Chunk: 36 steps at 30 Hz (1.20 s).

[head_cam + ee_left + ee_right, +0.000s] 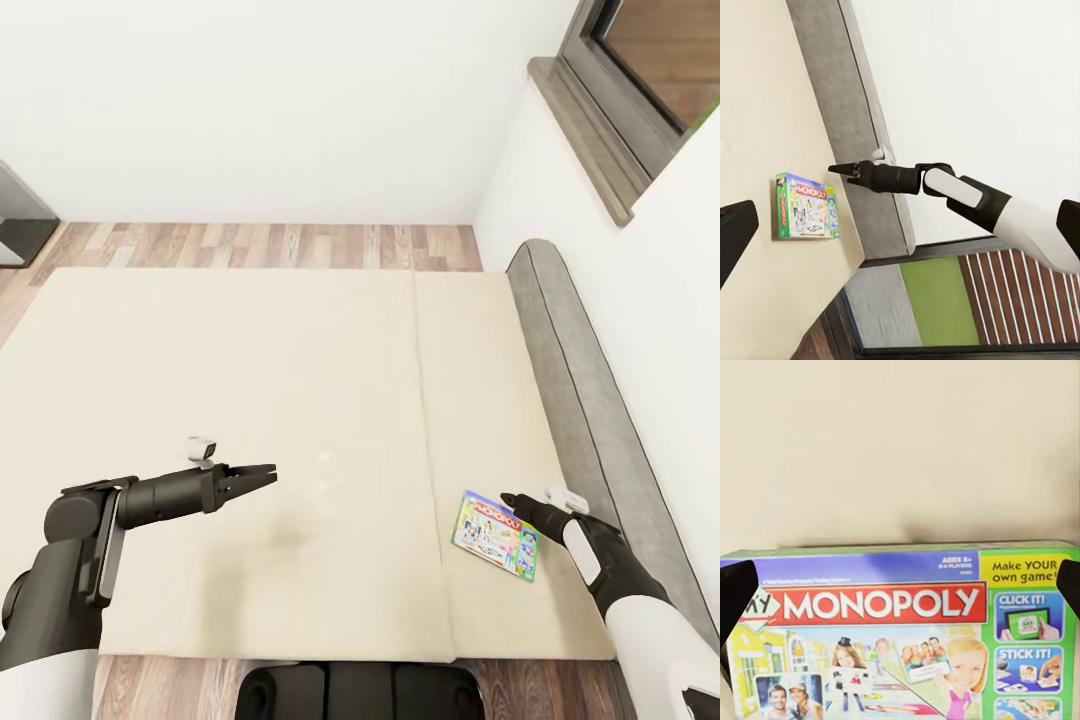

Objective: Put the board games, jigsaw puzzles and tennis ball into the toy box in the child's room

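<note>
Beige mattress pads of the bed [250, 400] spread out below me, with the grey headboard [580, 370] along the right and wood floor beyond the far edge. One board game, a Monopoly box [496, 534], lies flat, face up, near the right edge of the bed close to the headboard. I have the right tool [512, 500] just at the box's right edge, low over the pad. In the right wrist view the box [900, 637] sits between the two dark fingertips [735, 592] at the frame's sides, so I judge the tool is spread open, lined up to close on the box, and holding nothing. Whether it touches the box yet, I cannot tell. The left tool [255, 478] hangs over the bare pad well to the left, jaws spread open and empty, parked out of the way.
</note>
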Tool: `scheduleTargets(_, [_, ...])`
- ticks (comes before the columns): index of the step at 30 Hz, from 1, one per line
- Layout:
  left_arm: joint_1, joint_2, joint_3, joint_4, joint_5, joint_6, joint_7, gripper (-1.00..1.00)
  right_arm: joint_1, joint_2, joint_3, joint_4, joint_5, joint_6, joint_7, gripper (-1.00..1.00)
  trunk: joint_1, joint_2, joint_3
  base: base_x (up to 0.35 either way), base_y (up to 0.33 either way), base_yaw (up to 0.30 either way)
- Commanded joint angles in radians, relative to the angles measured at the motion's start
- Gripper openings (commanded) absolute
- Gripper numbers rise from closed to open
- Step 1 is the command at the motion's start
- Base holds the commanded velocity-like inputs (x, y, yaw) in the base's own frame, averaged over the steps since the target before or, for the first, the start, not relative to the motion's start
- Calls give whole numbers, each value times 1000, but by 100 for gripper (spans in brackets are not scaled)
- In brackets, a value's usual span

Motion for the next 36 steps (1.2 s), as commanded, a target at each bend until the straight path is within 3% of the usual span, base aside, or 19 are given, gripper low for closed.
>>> scheduleTargets(1, [-1, 0, 1, -1, -8, 10, -8, 100, 0, 0, -4, -1, -3, 6, 3, 100, 1, -2, -2, 0, 0, 0])
scheduleTargets(15, [0, -2, -1, 0, -10, 10, -8, 100, 1, -27, -4, -1, -6, 9, 2, 100, 1, -2, -10, 0, 0, 0])
scheduleTargets(36, [0, -2, -1, 0, -11, 10, -8, 100, 4, -44, -4, 1, -7, 10, 7, 100, 1, -2, -22, 0, 0, 0])
